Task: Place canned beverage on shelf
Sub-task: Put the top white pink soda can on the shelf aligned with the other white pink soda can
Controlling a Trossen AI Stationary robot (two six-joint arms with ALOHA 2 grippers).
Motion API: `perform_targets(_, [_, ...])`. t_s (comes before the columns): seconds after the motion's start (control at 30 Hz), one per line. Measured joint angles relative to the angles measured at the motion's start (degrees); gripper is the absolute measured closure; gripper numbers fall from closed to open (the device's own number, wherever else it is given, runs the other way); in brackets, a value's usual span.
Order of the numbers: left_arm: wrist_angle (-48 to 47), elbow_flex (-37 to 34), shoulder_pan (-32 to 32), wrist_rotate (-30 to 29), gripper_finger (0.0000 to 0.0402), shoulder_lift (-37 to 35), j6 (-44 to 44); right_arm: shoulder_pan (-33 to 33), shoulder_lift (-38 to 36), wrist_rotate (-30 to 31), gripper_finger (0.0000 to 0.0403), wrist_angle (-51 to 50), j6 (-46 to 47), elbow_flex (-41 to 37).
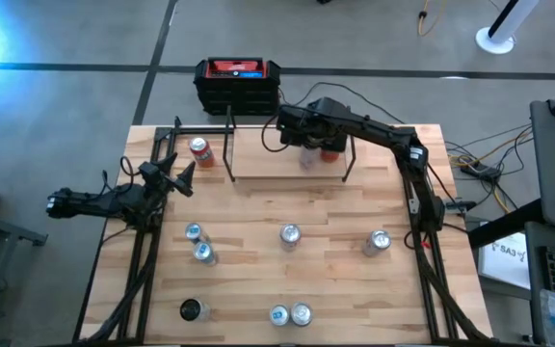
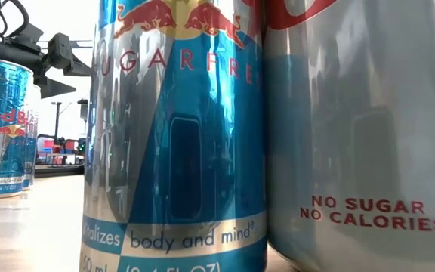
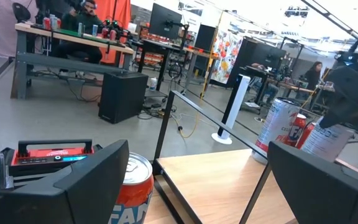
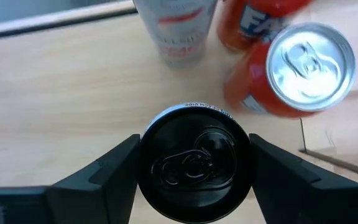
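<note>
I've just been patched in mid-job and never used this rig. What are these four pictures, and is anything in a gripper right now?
Two dark robot arms work at a wooden table. The overhead picture shows everything; the low one sits at table height behind two cans; the other two look out from each wrist. The right gripper is over the shelf, fingers either side of a black-topped can, beside orange cans and a silver one. The left gripper waits open near the shelf's left end, empty, by another orange can. Loose cans stand on the table.
</note>
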Motion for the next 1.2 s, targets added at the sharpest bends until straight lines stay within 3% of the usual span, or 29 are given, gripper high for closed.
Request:
perform_targets(0.77, [-0.01,0.0,-0.02,0.0,0.0033,0.01,-0.01,-0.74,0.1,1.51,0.0139,0.21,-6.9,-0.02])
perform_targets(1.2, [-0.01,0.0,-0.02,0.0,0.0033,0.02,-0.01,-0.56,0.1,1.65,0.0038,-0.53,-8.72,-0.02])
